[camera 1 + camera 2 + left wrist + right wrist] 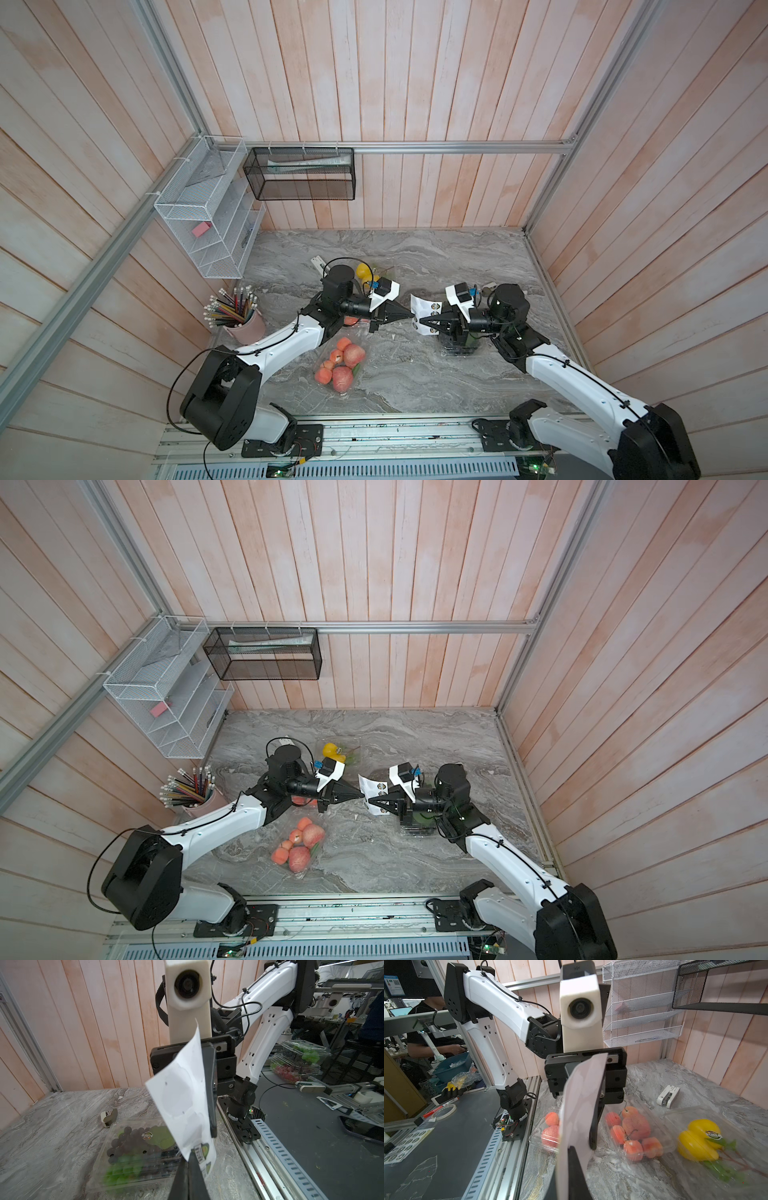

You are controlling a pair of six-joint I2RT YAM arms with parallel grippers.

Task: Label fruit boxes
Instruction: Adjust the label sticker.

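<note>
My right gripper (419,322) is shut on a white sticker sheet (426,309) and holds it upright above the table. My left gripper (411,317) faces it tip to tip, shut on the sheet's (182,1093) lower edge beside a green sticker (204,1150). The grape box (133,1151) lies under my right gripper and bears a label. One apple box (340,365) lies at the front left. Another apple box (550,1132) is partly hidden under my left arm. The yellow fruit box (699,1140) at the back bears a label.
A pink cup of pencils (239,316) stands at the left edge. A white wire rack (203,224) and a black mesh basket (299,174) hang on the walls. Two small white devices lie on the marble, one far left (667,1095) and one far right (108,1118).
</note>
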